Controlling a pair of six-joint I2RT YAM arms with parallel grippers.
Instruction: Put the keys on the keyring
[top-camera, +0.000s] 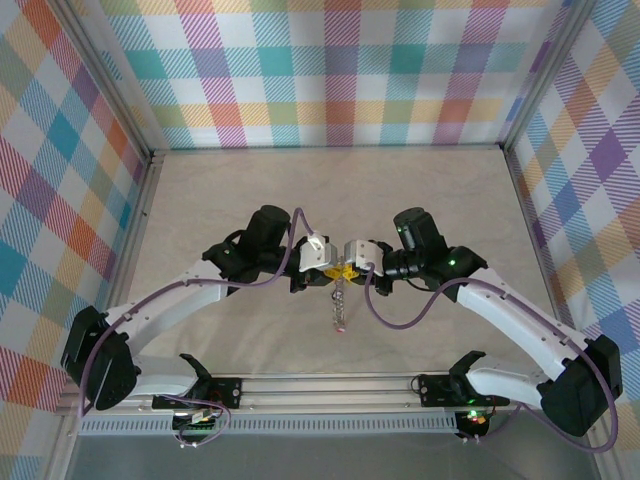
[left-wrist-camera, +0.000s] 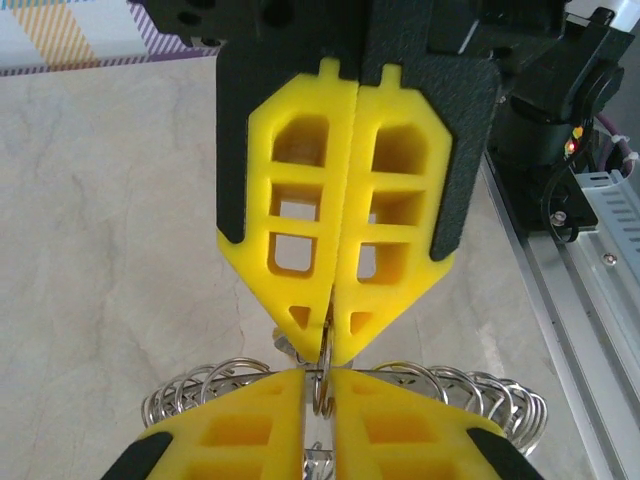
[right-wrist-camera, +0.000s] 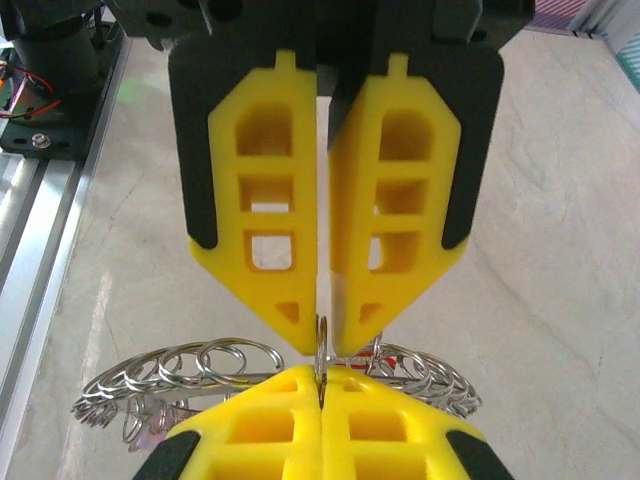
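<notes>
At the centre of the top view the left hand (top-camera: 335, 270) and the right hand (top-camera: 352, 268) meet tip to tip over the pale tabletop (top-camera: 250, 190); the keyring (top-camera: 340, 305), a string of thin silvery loops, trails from that meeting point toward the lower edge of the frame; in both wrist views its loops fan out low in the frame; the right hand is pressed together on one wire loop; the left hand shows a clear gap between its fingers, its tips on either side of that same loop.
</notes>
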